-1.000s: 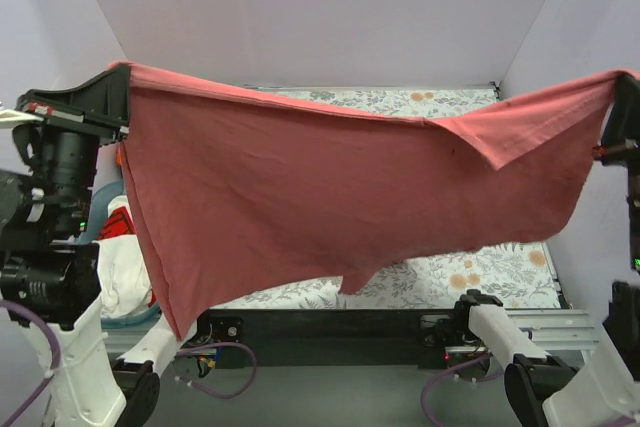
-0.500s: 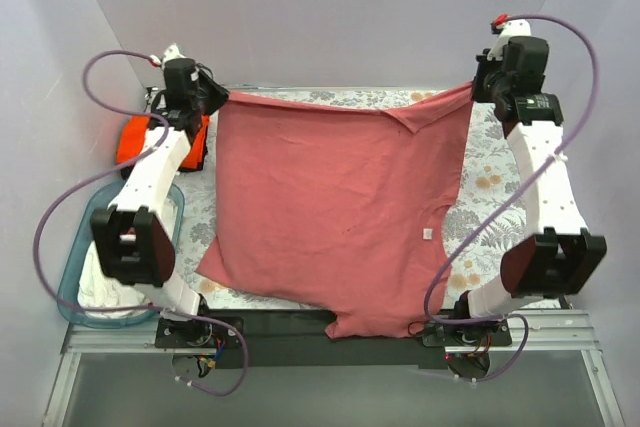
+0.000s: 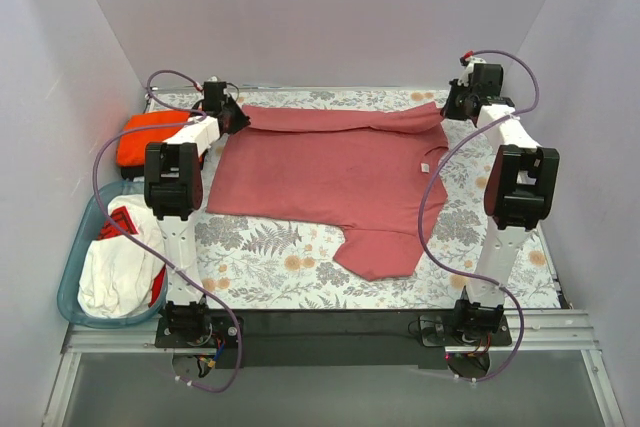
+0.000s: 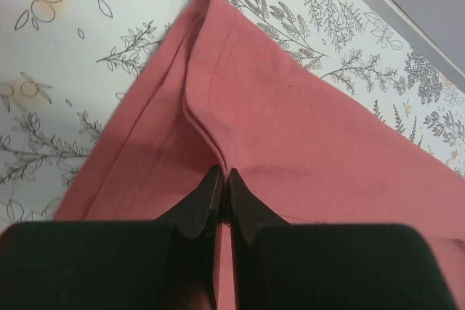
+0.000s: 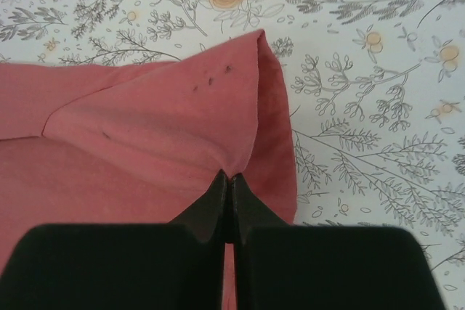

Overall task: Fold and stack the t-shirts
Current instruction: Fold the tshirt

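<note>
The dusty rose-red t-shirt (image 3: 330,172) lies spread on the flowered table, its far edge folded over into a band. My left gripper (image 3: 240,117) is shut on the shirt's far left corner; in the left wrist view a pinched fold of the red cloth (image 4: 290,114) runs up from my left gripper (image 4: 224,179). At the far right corner my right gripper (image 3: 447,107) is shut on the shirt, and the right wrist view shows the cloth (image 5: 145,128) puckered at my right gripper (image 5: 229,179). The bright orange t-shirt (image 3: 140,137) lies at the far left. A black t-shirt shows under it.
A clear blue bin (image 3: 85,277) with white and red cloth stands at the near left beside the table. The flowered table (image 3: 270,262) shows bare in front of the shirt. Purple walls close in on three sides. A sleeve (image 3: 380,252) points toward the near edge.
Both arms have swung from high near the camera out to the far edge and down, carrying the red shirt with them. The shirt went from hanging stretched in the air to lying on the table.
</note>
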Tool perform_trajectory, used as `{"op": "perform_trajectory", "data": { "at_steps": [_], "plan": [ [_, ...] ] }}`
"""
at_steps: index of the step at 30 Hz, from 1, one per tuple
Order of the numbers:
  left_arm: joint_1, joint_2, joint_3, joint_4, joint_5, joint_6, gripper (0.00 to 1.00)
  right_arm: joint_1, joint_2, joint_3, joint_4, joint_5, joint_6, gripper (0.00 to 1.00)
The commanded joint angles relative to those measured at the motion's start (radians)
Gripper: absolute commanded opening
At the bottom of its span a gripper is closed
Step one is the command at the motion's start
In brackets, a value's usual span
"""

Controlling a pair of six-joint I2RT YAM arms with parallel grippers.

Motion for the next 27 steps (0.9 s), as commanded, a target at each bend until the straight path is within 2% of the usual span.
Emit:
{"op": "perform_trajectory", "data": {
  "at_steps": [1,11,20,27],
  "plan": [
    [0.025,0.002,0.104,0.013,0.044,0.027,0.00,-0.038,-0.031,0.048,0.074,-0.087,0.059,0.01],
    [0.054,0.013,0.181,-0.014,0.084,0.047,0.00,-0.073,-0.143,-0.085,0.060,-0.199,0.142,0.01],
    [0.091,0.132,0.325,-0.065,0.098,0.091,0.00,-0.073,-0.148,-0.165,0.054,-0.274,0.233,0.01],
    [0.091,0.185,0.313,-0.083,0.065,0.099,0.00,-0.073,-0.156,-0.286,0.045,-0.282,0.265,0.01]
  ]
}}
